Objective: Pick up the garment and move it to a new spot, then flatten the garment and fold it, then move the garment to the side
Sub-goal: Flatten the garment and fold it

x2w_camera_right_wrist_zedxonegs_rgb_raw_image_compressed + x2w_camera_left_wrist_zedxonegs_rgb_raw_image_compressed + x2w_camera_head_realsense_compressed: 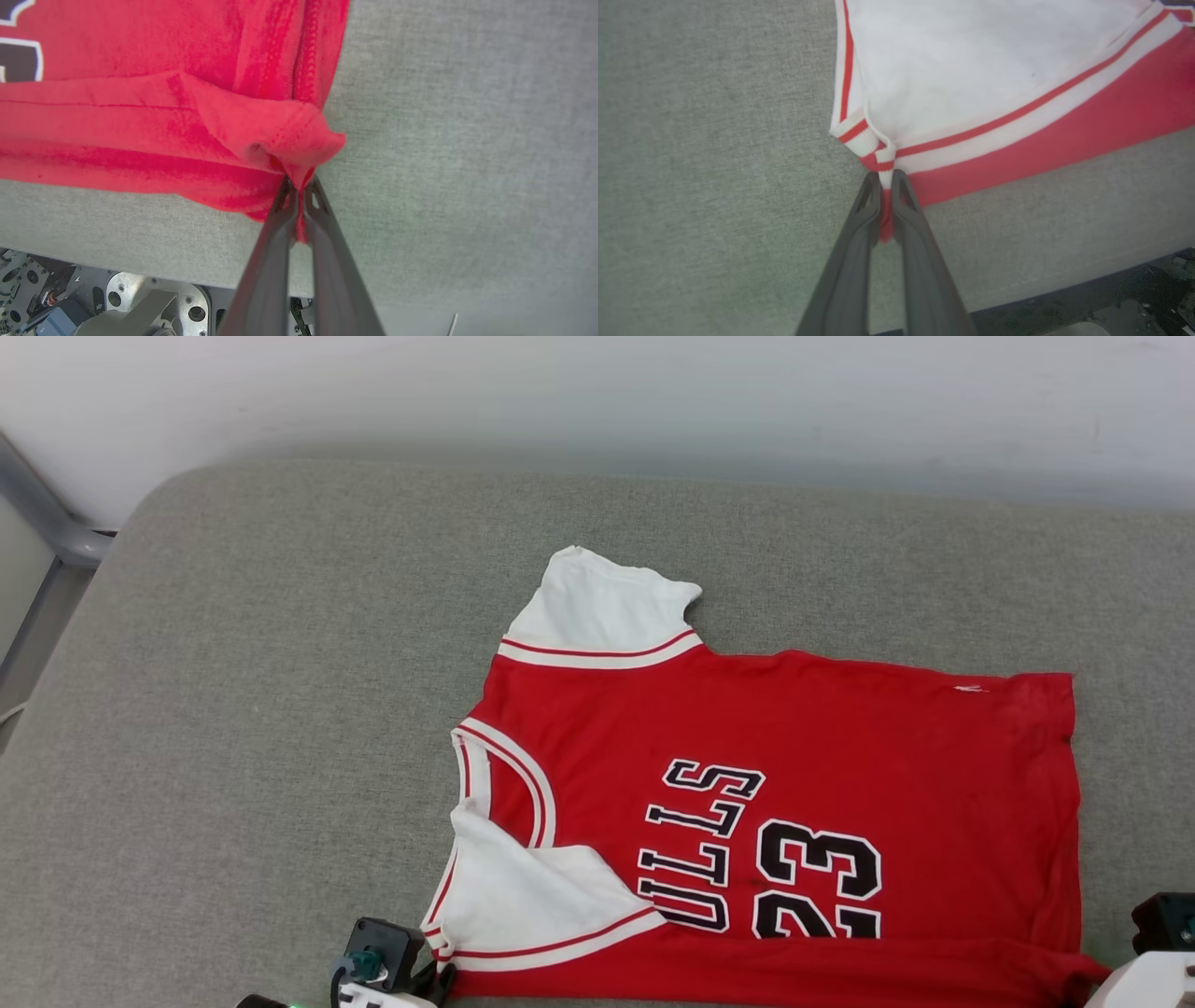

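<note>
Grey cushion [280,709] (pale wall [597,392] behind) bears the garment [840,747], left tool [887,179] and right tool [301,184] pinching its corners.

**Covered, cropped and blurred parts of the red jersey shirt [840,756]**

In the head view, the first letter of the black white-edged chest lettering [709,840] and the lower part of the numerals are hidden beneath a red fold along the near edge. The corners pinched by the left gripper [886,179] and the right gripper [301,184] are concealed between the dark fingers. Both gripper bodies are cut off by the head view's bottom edge. The red band at the right of the left wrist view is blurred.
</note>
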Tool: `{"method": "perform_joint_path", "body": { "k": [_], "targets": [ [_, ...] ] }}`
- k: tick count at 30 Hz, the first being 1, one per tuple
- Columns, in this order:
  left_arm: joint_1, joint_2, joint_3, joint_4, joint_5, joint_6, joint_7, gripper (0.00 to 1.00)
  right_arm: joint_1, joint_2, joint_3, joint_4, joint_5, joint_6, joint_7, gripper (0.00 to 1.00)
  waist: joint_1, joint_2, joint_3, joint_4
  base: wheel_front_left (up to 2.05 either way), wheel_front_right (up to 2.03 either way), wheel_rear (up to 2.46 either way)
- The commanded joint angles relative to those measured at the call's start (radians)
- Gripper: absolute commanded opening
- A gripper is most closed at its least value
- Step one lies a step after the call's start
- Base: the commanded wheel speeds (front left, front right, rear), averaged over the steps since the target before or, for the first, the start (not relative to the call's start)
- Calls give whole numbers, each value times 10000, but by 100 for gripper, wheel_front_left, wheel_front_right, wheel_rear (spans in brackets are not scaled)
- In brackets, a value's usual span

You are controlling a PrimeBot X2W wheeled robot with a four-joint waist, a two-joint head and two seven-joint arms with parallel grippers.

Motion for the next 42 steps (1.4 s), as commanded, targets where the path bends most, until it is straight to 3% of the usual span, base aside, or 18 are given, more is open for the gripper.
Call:
{"method": "perform_joint_path", "body": {
  "k": [1, 6, 7, 8, 17, 22, 26, 32, 38, 42],
  "targets": [
    [-157, -64, -44, 134, -8, -36, -53, 0, -184, 38, 32, 96, -29, -19, -93, 0, 1, -1, 50, -10, 0, 0, 0],
    [-333, -188, -144, 619, -63, -204, -136, 0, -377, -20, 198, 609, 3, -17, -355, 0, 1, -1, -1, 30, 0, 0, 0],
    [-309, -189, -161, 662, -87, -218, -106, 33, -402, -42, 217, 630, 23, -17, -445, 35, 1, -1, -57, 35, 0, 0, 0],
    [-285, -179, -174, 688, -92, -214, -82, 99, -422, -42, 216, 667, 77, -17, -469, 100, 1, -1, -117, 39, 0, 0, 0],
    [-500, -8, 219, 32, 265, 211, -910, 100, -783, -32, 4, -54, 379, -14, -1536, 100, 1, -1, -849, -11, 0, 0, 0],
    [-681, -226, 787, -465, 468, 651, -2266, 100, -1161, -49, 184, -927, 369, -14, -2864, 100, 1, -1, -1067, -99, 0, 0, 0],
    [-730, -571, 1106, -619, 515, 737, -3652, 100, -1342, 42, 382, -1344, 295, -16, -4230, 100, 1, -1, -1078, -159, 0, 0, 0],
    [-764, -938, 1457, -404, 814, 632, -5083, 100, -1195, 510, 402, -1388, 14, -16, -6542, 100, 1, -1, -967, -214, 0, 0, 0],
    [-770, -1475, 1981, -611, 1467, 272, -5267, 100, -1108, 1109, 402, -1008, -114, -14, -8520, 100, 1, -1, -801, -301, 0, 0, 0],
    [-710, -1831, 2511, -770, 2069, -100, -5271, 100, -1121, 1278, 599, -632, -481, -14, -9245, 100, 1, -1, -588, -464, 0, 0, 0]
  ]
}}
